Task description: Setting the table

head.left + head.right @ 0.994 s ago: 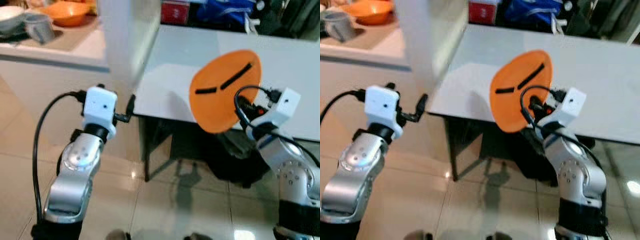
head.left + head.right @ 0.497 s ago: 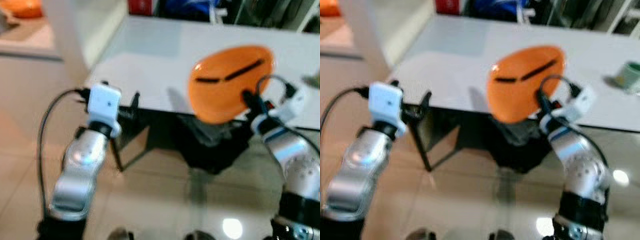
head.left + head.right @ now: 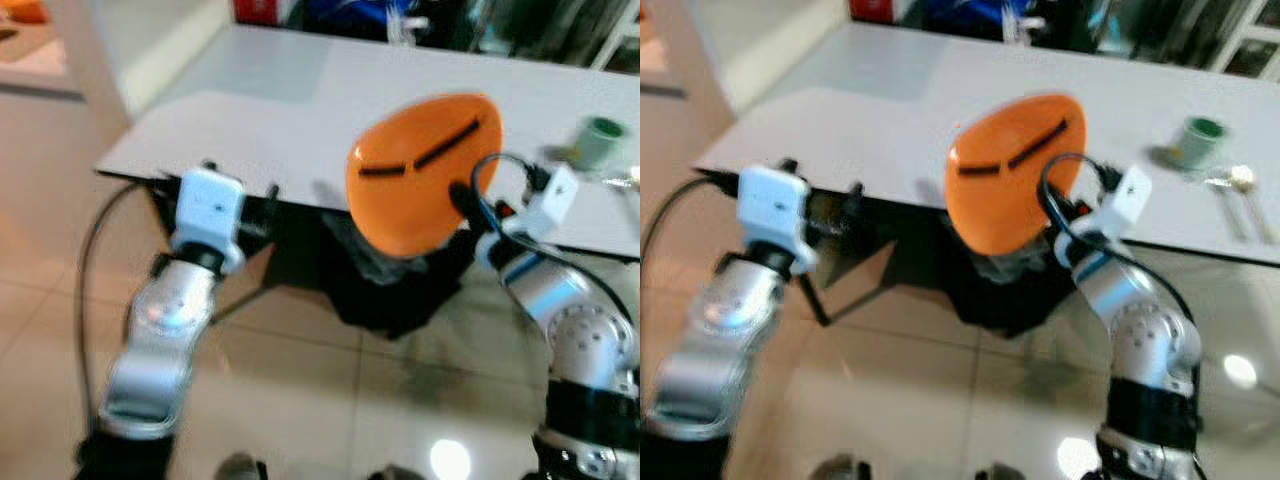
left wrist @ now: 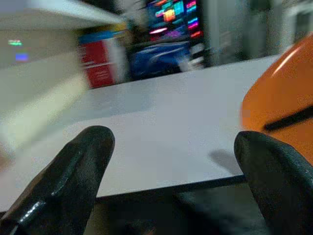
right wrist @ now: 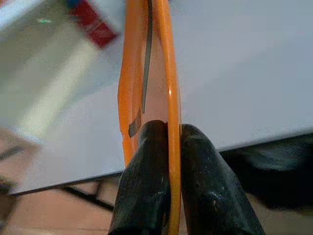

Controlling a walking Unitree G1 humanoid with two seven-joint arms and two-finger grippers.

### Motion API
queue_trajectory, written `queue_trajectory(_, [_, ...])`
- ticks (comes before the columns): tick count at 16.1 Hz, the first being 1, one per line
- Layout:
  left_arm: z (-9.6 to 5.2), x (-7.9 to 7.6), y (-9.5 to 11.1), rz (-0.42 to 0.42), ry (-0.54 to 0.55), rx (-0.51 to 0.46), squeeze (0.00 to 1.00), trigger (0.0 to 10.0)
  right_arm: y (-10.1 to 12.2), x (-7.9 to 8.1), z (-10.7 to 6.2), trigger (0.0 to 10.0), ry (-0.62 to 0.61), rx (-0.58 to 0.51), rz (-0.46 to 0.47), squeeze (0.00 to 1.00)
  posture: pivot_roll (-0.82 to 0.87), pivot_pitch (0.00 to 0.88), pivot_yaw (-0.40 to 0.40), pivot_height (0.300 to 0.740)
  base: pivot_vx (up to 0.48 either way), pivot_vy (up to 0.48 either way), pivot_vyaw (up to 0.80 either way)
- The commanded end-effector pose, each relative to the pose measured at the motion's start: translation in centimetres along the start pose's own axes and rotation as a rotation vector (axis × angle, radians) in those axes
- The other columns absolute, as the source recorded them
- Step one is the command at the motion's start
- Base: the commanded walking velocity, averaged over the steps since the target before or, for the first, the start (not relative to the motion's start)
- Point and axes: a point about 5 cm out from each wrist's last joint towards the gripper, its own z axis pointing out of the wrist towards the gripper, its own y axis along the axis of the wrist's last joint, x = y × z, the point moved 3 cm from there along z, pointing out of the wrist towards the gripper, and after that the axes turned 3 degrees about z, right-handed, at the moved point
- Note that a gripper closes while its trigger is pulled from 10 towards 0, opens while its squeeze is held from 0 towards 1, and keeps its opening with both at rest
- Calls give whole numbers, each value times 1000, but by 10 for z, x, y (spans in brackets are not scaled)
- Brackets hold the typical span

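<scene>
Orange plate (image 3: 420, 170) | on edge | pinched in right claw (image 5: 168, 147)

Your round orange plastic plate (image 3: 420, 170) hid the white tabletop (image 3: 250, 110) edge behind it. Motion blur smeared the small green cup (image 3: 1196, 142) and spoons (image 3: 1243, 195) beside it.

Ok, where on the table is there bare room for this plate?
The white table is bare across its near left part, from its left corner to the orange plate in the right gripper. It is crowded at the right: a green cup with spoons beside it.
</scene>
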Motion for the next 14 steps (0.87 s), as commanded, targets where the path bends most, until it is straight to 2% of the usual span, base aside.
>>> queue_trajectory(1, [0,3,4,26,1,-14,0,10000,7,4,-2,10000,11,-25,1,0,-16,57,-30,740,0,-480,0])
queue_trajectory(5, [1,-1,4,10,-3,-18,0,10000,0,4,-3,10000,-6,-18,-32,0,-18,52,-26,740,0,-480,0])
queue_trajectory(7, [3,-2,5,-35,-18,-2,0,10000,4,6,-4,10000,5,-60,-37,0,-19,53,-26,740,0,0,0])
queue_trajectory(8, [3,0,5,-15,-23,-13,0,10000,2,10,-4,10000,34,-51,-26,0,-17,54,-26,740,0,0,0])
queue_trajectory(10, [3,1,7,-19,-28,-22,0,10000,-4,13,-3,10000,51,-31,26,0,-15,53,-25,740,373,0,0])
queue_trajectory(14, [3,1,8,-15,-37,-22,0,10000,-10,13,-1,10000,37,-26,49,0,-10,54,-22,740,439,0,0])
